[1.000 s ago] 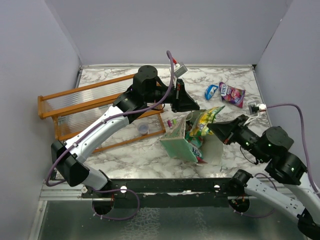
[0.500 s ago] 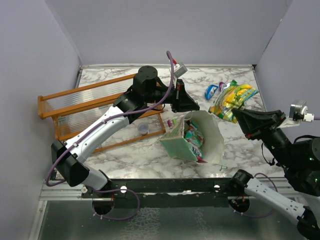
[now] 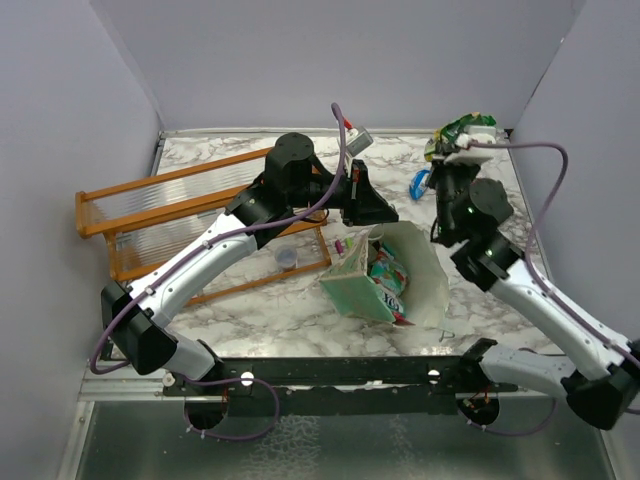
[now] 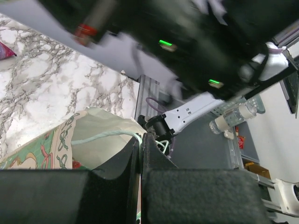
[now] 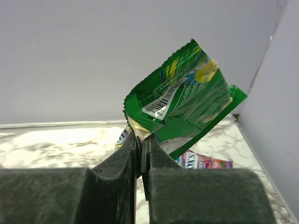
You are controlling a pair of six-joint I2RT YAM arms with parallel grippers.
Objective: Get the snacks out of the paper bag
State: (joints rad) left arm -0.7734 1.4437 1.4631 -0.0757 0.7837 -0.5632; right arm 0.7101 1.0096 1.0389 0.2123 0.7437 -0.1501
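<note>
The mint-green paper bag (image 3: 352, 288) lies tilted at the table's middle with its cream mouth open to the right. Teal-white and red packets (image 3: 389, 276) show inside it. My left gripper (image 3: 377, 214) is shut on the bag's far rim and string handle (image 4: 100, 136), as the left wrist view (image 4: 141, 138) shows. My right gripper (image 3: 448, 150) is raised at the back right, shut on the green-yellow packet (image 3: 466, 127) by its edge (image 5: 187, 100). A blue packet (image 3: 421, 183) and a purple-pink packet (image 5: 205, 162) lie on the table below it.
The orange wooden rack (image 3: 170, 215) stands at the left, under my left arm. Pink and green marker pens (image 3: 343, 244) lie next to the bag's left side. Grey walls close the back and the right side.
My right gripper has pulled the green-yellow packet up out of the bag and swung it up to the back right corner. The left gripper has stayed on the bag's rim.
</note>
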